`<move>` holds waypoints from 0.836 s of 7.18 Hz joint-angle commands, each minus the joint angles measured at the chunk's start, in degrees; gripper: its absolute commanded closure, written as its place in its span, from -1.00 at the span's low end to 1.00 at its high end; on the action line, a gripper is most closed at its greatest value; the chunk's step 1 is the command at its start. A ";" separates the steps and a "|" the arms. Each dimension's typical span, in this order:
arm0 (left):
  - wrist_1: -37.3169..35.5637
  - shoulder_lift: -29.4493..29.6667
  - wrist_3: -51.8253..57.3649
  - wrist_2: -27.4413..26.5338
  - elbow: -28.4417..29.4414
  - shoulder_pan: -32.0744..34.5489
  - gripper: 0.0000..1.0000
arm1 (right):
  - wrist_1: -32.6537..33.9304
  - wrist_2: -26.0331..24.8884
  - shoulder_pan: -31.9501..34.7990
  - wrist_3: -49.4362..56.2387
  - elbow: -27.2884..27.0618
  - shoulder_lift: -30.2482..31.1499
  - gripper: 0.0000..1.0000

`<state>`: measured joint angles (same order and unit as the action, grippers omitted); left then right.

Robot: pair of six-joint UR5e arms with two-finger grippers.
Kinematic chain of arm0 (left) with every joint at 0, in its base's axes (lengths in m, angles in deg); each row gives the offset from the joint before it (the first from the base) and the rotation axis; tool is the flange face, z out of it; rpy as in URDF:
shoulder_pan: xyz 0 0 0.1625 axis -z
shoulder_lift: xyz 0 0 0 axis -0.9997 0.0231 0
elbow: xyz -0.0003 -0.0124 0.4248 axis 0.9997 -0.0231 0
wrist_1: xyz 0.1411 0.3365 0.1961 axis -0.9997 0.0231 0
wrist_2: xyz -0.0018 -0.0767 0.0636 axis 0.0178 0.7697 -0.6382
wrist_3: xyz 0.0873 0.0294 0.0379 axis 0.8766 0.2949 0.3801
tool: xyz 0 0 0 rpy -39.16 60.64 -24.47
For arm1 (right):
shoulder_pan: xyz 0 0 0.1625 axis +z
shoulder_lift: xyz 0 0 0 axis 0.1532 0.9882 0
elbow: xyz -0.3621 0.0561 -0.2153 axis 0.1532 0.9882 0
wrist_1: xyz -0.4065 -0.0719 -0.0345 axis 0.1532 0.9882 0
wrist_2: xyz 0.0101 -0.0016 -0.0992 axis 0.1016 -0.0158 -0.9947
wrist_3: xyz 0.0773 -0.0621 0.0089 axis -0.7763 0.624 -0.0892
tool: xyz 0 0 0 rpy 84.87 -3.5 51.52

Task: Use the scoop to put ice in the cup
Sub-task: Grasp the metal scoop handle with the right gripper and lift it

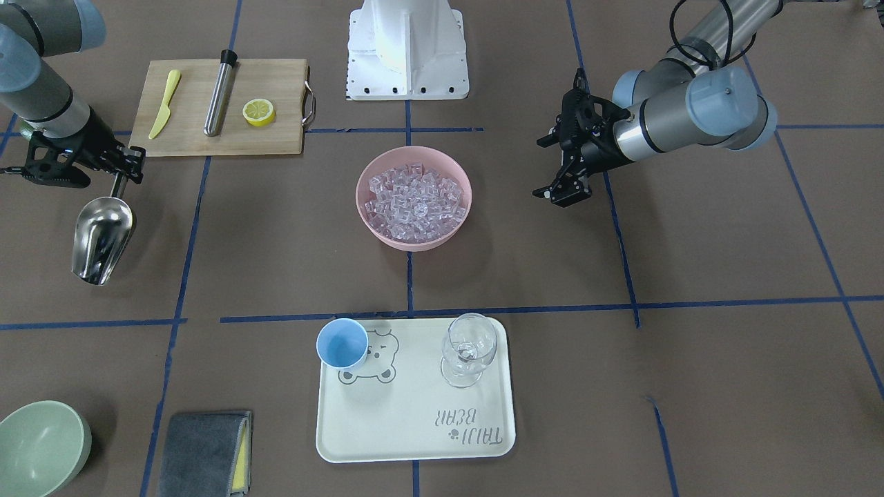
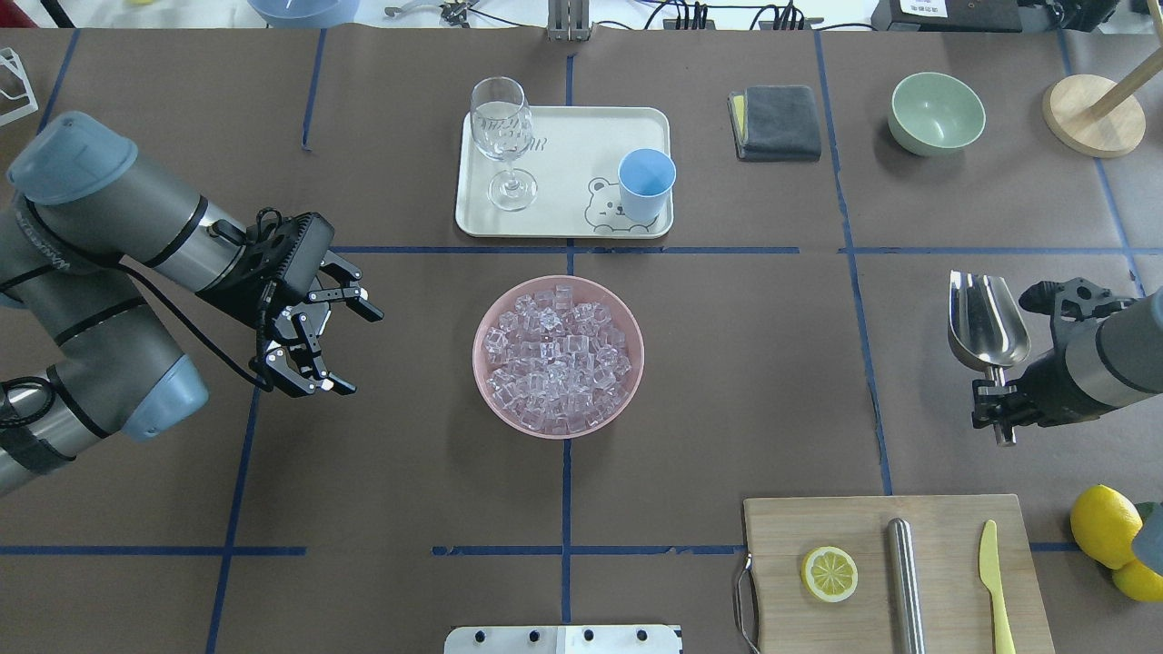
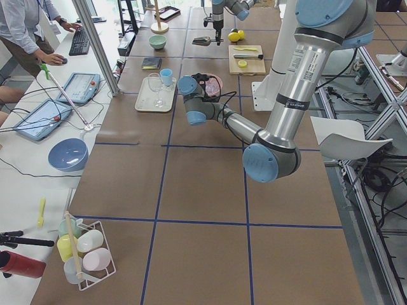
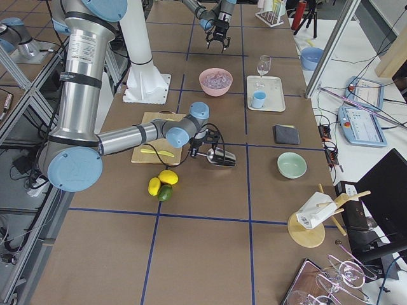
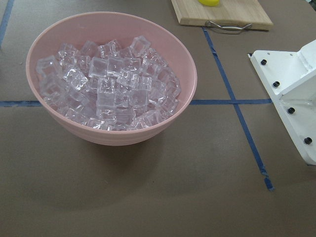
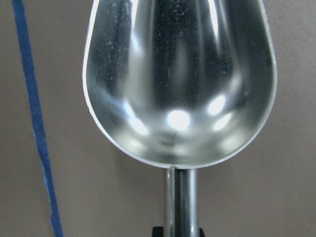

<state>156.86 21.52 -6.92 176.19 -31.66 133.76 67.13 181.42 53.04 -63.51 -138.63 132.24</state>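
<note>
Jaws of the left gripper [image 2: 357, 352] stand wide apart, gripping nothing, near the pink bowl [image 2: 558, 432] but clear of it. Those of the right gripper [image 2: 995, 404] are clamped on the thin handle of the scoop [image 2: 986, 318], which we see with its trough facing up, well apart from the bowl on the robot's right. We find the ice [image 2: 559, 359] heaped in the pink bowl at the table's centre. The cup [image 2: 647, 182] stands upright on the cream tray [image 2: 563, 163], opposite a stemmed glass [image 2: 501, 123].
</note>
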 commanded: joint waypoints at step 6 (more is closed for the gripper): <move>-0.03 0.36 -0.18 -4.92 -0.10 0.00 -1.00 | 11.91 -2.78 6.65 28.32 -7.42 -11.87 1.00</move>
<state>156.83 21.85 -7.10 171.43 -31.75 133.76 75.44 180.56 59.02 -44.80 -145.49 122.71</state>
